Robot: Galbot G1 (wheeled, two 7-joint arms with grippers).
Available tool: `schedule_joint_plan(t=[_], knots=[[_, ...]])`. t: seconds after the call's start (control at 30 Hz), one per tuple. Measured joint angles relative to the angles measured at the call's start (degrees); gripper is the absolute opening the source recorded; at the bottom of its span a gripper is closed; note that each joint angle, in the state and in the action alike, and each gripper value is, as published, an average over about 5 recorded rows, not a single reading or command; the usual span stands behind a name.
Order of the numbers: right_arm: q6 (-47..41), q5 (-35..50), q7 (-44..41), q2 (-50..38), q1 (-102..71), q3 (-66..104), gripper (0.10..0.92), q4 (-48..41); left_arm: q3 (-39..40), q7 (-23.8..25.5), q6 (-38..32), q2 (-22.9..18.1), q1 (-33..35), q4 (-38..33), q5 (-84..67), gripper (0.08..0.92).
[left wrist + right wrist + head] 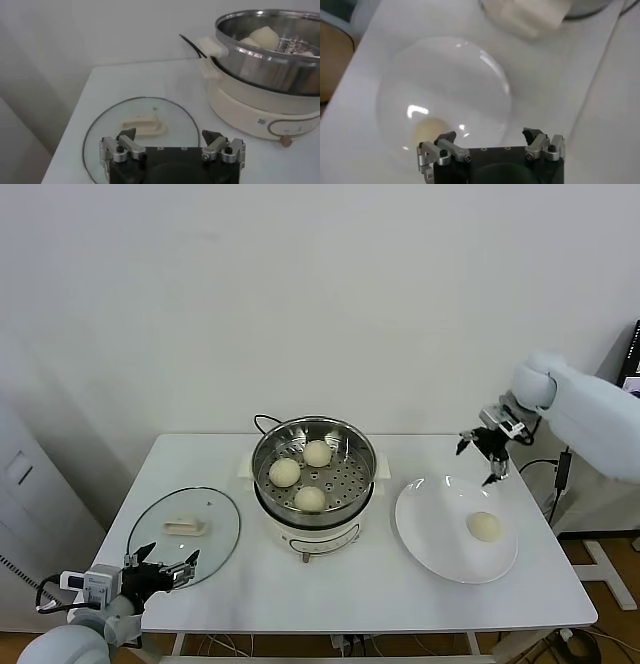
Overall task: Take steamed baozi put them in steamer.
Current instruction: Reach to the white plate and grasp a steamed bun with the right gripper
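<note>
The steamer [270,70] runs past the left wrist view's edge, hiding most baozi [262,36].

You will find no readable text, brand, number or sign here. The only mark is a small grey label on the white base of the steamer [261,121], just beside its control knob [285,141], and it is too small to make out.
</note>
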Motion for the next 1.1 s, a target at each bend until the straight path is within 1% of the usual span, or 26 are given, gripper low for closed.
schedule_joint_plan(t=[0.4,1.0,1.1], knots=[[-2.61,-3.25,1.30,-2.01,-9.49,6.91,0.823,-3.06,0.41,-0.07,0.32,0.05,-0.21,-0.11,0.02,0.823],[-1.67,-9.06,4.01,0.06,-18.85,16.82,0.823,-7.66,0.94,-0.22,0.84,-0.22,-0.48,-0.40,0.27,0.823],[-1.38,-10.12,4.26,0.60,-19.76,17.94,0.813,-8.44,0.88,-0.20,0.83,-0.17,-0.48,-0.40,0.27,0.823]])
